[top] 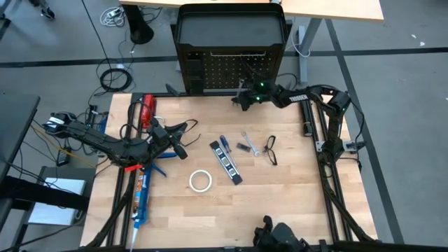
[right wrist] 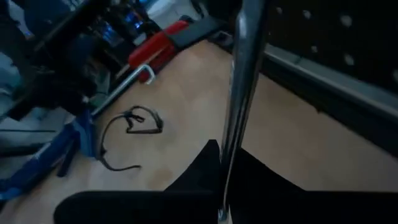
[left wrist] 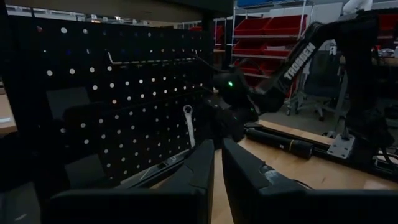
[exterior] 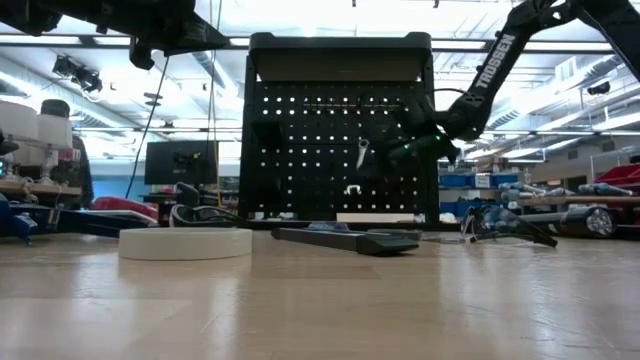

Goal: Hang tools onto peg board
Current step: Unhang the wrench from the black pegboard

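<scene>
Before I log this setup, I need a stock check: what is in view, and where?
peg board: one, black, upright at table's far edge.
wrench: one, silver, held at the board.
wrench: one, silver, mid-table.
glasses: two, black, one each side of that wrench.
tape roll: one, white, table centre.
screwdriver: one, blue-handled, mid-table.
caulking gun: one, blue, left edge.
right gripper: shut on wrench.
left gripper: shut, empty, over table's left.

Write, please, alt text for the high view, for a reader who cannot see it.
Seen from above, the right gripper holds a silver wrench against the black peg board. The left gripper waits over the wooden table, where a tape roll and safety glasses lie.
</scene>
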Controlling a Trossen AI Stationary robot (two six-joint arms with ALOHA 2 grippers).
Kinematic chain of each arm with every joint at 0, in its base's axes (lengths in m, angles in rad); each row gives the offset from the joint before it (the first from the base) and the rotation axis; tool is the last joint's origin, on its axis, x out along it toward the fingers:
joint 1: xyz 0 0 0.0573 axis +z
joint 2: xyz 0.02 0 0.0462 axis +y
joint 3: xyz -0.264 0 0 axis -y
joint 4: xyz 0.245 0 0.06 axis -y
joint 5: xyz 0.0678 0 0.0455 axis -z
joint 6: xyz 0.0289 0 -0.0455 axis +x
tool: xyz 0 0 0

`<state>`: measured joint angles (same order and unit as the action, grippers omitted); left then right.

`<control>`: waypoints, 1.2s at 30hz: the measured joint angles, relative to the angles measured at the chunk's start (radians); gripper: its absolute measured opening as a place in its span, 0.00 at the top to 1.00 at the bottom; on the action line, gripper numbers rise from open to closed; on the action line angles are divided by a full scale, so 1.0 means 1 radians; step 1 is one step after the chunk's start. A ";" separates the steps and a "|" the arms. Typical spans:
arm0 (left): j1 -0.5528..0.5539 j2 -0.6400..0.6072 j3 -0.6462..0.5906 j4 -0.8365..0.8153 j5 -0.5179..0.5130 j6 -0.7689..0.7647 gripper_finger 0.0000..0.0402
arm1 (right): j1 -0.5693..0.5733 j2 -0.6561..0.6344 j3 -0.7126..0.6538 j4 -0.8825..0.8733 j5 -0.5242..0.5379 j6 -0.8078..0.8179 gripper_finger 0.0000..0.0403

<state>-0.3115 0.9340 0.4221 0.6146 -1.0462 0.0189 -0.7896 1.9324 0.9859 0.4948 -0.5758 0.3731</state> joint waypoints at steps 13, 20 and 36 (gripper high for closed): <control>-0.005 0.000 0.000 0.010 0.001 -0.002 0.91 | 0.019 0.008 -0.086 0.072 0.036 0.075 0.96; -0.012 0.000 0.000 0.000 0.001 -0.024 0.91 | 0.071 -0.060 -0.154 0.110 0.127 0.069 0.96; -0.018 0.002 0.000 -0.008 0.004 -0.035 0.91 | 0.079 -0.266 -0.328 0.068 0.201 0.074 0.96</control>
<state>-0.3294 0.9356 0.4224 0.6069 -1.0424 -0.0158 -0.7108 1.6667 0.6583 0.5632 -0.3750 0.4469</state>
